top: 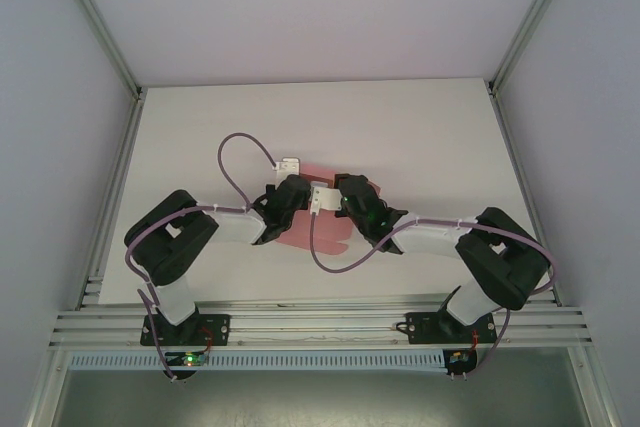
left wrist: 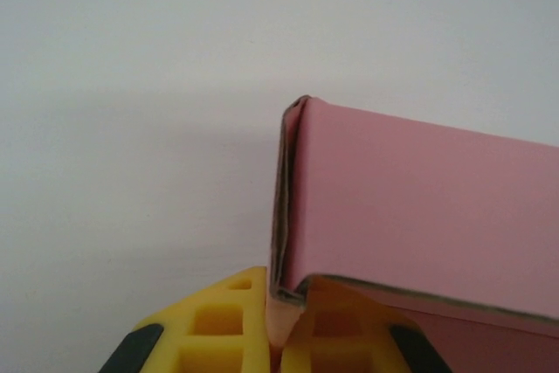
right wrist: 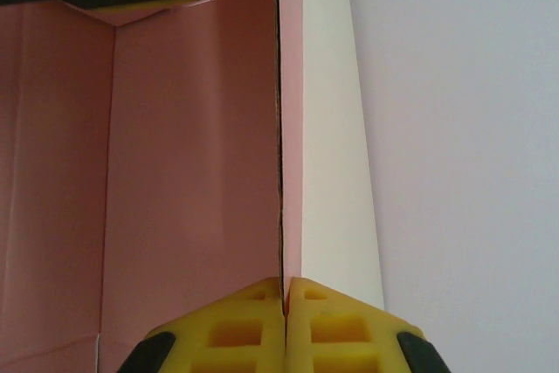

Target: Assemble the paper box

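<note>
The pink paper box (top: 318,234) lies mid-table between my two wrists, partly folded up. In the left wrist view a pink wall (left wrist: 410,207) stands upright, and my left gripper (left wrist: 281,316) is shut on its doubled corner edge, yellow fingers (left wrist: 218,325) on either side. In the right wrist view my right gripper (right wrist: 286,299) is shut on the thin edge of another upright wall (right wrist: 293,128), pink inside and outside. The box's pink inner floor and fold lines (right wrist: 175,172) lie to its left. Both grippers (top: 296,192) (top: 345,192) meet over the box.
The white table (top: 400,127) is bordered by aluminium frame rails (top: 320,327) at the near edge and posts at the sides. Purple cables (top: 235,162) loop from both wrists above the table.
</note>
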`<action>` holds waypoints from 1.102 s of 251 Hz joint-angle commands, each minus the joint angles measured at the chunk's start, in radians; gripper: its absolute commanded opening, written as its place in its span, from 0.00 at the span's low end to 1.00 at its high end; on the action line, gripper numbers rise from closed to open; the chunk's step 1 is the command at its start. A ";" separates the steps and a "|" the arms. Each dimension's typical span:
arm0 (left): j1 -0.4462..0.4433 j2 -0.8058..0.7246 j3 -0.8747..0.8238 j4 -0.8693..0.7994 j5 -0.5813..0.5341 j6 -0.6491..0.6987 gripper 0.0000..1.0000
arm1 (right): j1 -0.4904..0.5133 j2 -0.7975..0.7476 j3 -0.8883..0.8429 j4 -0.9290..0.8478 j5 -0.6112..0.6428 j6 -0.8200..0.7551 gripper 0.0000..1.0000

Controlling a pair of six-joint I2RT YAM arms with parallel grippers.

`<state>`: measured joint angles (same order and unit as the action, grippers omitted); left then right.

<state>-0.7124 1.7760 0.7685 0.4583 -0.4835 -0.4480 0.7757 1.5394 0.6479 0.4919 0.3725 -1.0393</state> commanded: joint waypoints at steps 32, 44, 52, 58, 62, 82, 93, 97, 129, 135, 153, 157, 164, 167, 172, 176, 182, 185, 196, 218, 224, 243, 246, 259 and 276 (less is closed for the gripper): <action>0.056 0.033 -0.095 -0.020 0.016 0.033 0.19 | -0.016 -0.039 -0.027 -0.131 0.017 0.040 0.00; 0.056 0.028 -0.098 -0.018 0.027 0.045 0.21 | -0.016 -0.040 -0.029 -0.130 0.014 0.039 0.00; 0.056 0.028 -0.101 -0.017 0.021 0.039 0.20 | -0.015 -0.041 -0.029 -0.131 0.010 0.042 0.00; 0.056 0.025 -0.100 -0.018 0.021 0.039 0.21 | -0.016 -0.042 -0.029 -0.132 0.007 0.043 0.00; 0.056 0.024 -0.099 -0.020 0.020 0.041 0.21 | -0.016 -0.044 -0.029 -0.131 0.006 0.045 0.00; 0.056 0.021 -0.098 -0.014 0.001 0.037 0.16 | -0.017 -0.041 -0.027 -0.133 0.006 0.044 0.00; 0.058 0.020 -0.091 -0.016 0.000 0.045 0.16 | -0.017 -0.041 -0.027 -0.133 0.008 0.044 0.00; 0.059 0.023 -0.087 -0.017 -0.001 0.047 0.16 | -0.018 -0.040 -0.027 -0.133 0.008 0.043 0.00; 0.057 0.047 -0.056 -0.019 -0.023 0.038 0.00 | -0.020 -0.042 -0.029 -0.132 0.002 0.051 0.00; 0.056 0.053 -0.052 -0.025 -0.040 0.032 0.00 | -0.021 -0.043 -0.029 -0.134 0.002 0.051 0.00; 0.056 0.067 -0.055 -0.018 -0.081 0.022 0.00 | -0.026 -0.047 -0.028 -0.136 0.001 0.052 0.00; 0.055 0.068 -0.058 -0.017 -0.095 0.015 0.00 | -0.027 -0.048 -0.029 -0.136 0.000 0.054 0.00; 0.056 0.071 -0.060 -0.017 -0.097 0.008 0.00 | -0.027 -0.049 -0.028 -0.138 0.000 0.054 0.00; 0.056 0.071 -0.064 -0.017 -0.099 0.007 0.00 | -0.027 -0.049 -0.028 -0.139 -0.001 0.054 0.00; 0.053 0.071 -0.067 -0.019 -0.117 0.007 0.00 | -0.027 -0.050 -0.029 -0.139 -0.001 0.053 0.00; 0.050 0.070 -0.070 -0.022 -0.134 -0.002 0.00 | -0.027 -0.049 -0.029 -0.140 -0.001 0.053 0.00; 0.046 0.067 -0.076 -0.020 -0.142 -0.004 0.00 | -0.027 -0.049 -0.028 -0.141 0.000 0.054 0.00; 0.046 0.068 -0.078 -0.019 -0.147 -0.002 0.00 | -0.028 -0.049 -0.028 -0.141 0.000 0.054 0.00; 0.040 0.063 -0.079 -0.037 -0.199 -0.023 0.00 | -0.027 -0.047 -0.027 -0.143 -0.002 0.056 0.00; 0.039 0.062 -0.075 -0.084 -0.274 -0.050 0.00 | -0.029 -0.046 -0.027 -0.146 0.000 0.057 0.00; 0.041 0.062 -0.074 -0.088 -0.269 -0.041 0.00 | -0.028 -0.048 -0.028 -0.145 -0.001 0.056 0.00; 0.039 0.050 -0.063 -0.131 -0.270 -0.047 0.00 | -0.030 -0.051 -0.025 -0.148 0.001 0.059 0.00; 0.039 0.048 -0.062 -0.133 -0.266 -0.040 0.00 | -0.029 -0.050 -0.027 -0.148 0.000 0.060 0.00; 0.032 0.033 -0.065 -0.133 -0.272 -0.032 0.00 | -0.028 -0.055 -0.026 -0.148 0.001 0.063 0.00; 0.027 0.001 -0.070 -0.134 -0.231 -0.015 0.00 | -0.029 -0.054 -0.021 -0.146 0.002 0.074 0.00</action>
<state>-0.7284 1.7981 0.7311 0.5125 -0.5213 -0.4313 0.7628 1.5116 0.6460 0.4526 0.3233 -1.0145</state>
